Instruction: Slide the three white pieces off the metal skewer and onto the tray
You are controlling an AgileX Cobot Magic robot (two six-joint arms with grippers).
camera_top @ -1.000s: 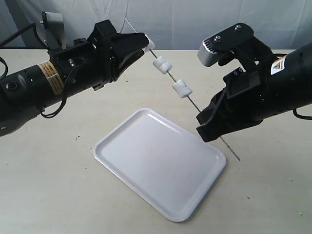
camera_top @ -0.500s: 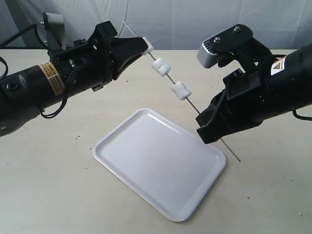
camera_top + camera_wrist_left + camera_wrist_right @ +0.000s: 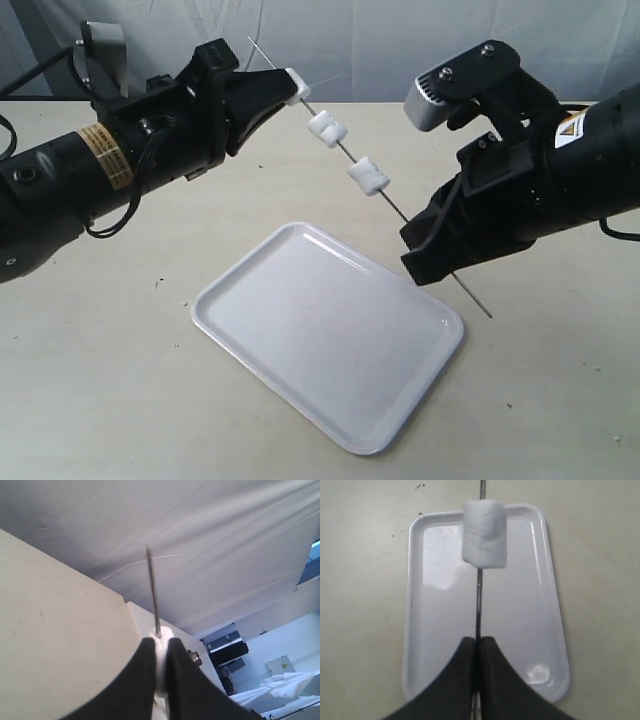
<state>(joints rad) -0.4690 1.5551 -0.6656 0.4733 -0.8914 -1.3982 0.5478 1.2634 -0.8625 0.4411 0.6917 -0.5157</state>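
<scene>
Beige bench (image 3: 100, 400), white drape (image 3: 400, 40) behind. Right claw (image 3: 476, 642) clenched on skewer (image 3: 478, 605); left claw (image 3: 161, 642) pinching top white piece (image 3: 296, 85). Risk: squeeze tears soft piece, or it drops clear of tray (image 3: 320, 340).

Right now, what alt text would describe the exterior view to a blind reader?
Two black robot arms hold a metal skewer slanted above a white tray. The left pincer pinches the top white piece, the right pincer the bare rod; two more pieces sit between.
</scene>
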